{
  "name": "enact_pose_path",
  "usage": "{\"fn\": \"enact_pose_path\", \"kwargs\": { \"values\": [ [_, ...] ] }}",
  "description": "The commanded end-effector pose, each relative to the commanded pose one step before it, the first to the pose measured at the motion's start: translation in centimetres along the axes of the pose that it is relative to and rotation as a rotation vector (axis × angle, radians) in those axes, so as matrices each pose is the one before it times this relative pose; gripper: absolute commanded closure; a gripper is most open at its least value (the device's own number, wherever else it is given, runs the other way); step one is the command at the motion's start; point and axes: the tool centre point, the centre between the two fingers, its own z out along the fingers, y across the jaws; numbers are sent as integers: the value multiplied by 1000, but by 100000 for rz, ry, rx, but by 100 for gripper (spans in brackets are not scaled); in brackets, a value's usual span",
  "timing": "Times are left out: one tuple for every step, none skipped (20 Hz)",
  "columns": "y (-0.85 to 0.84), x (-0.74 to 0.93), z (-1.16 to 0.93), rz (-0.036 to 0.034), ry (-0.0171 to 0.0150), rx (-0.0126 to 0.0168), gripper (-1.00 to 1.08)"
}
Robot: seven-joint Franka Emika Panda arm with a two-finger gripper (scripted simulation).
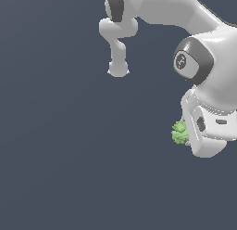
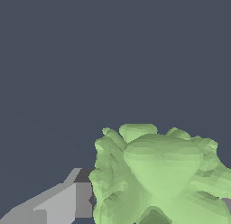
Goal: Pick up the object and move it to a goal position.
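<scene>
Object point(image 1: 179, 131), the lumpy green chunk, sits at right-centre of the exterior view, pinched in my claw point(image 1: 185, 134); one grey finger point(image 2: 63, 203) presses its side. I judge transport underway; next I must carry it steadily, no goal showing.

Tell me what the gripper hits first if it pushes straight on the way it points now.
Likely nothing: past the green chunk between its fingers, the wrist view shows only bare dark background, though depth there is unclear.
</scene>
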Motion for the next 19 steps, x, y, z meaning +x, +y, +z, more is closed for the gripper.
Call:
{"fn": "enact_pose_path", "kwargs": {
  "values": [
    [405, 521, -735, 32, -35, 12, 108],
    [137, 171, -234, 0, 0, 0, 108],
    [126, 154, -210, 0, 0, 0, 108],
    [115, 138, -189, 0, 0, 0, 108],
    [91, 151, -167, -16, -61, -28, 108],
    [95, 111, -150, 0, 0, 0, 108],
    [85, 98, -133, 0, 0, 0, 108],
    [77, 87, -117, 0, 0, 0, 108],
    [69, 76, -103, 0, 0, 0, 108],
    [61, 66, -89, 0, 0, 0, 108],
    [54, 57, -76, 0, 0, 0, 108],
    [47, 48, -65, 0, 0, 0, 108],
    [41, 40, -54, 0, 0, 0, 108],
    [34, 33, -44, 0, 0, 0, 108],
    [28, 26, -35, 0, 0, 0, 108],
    [22, 20, -26, 0, 0, 0, 108],
    [15, 14, -18, 0, 0, 0, 108],
    [9, 8, -11, 0, 0, 0, 108],
    [3, 3, -4, 0, 0, 0, 108]
  ]
}}
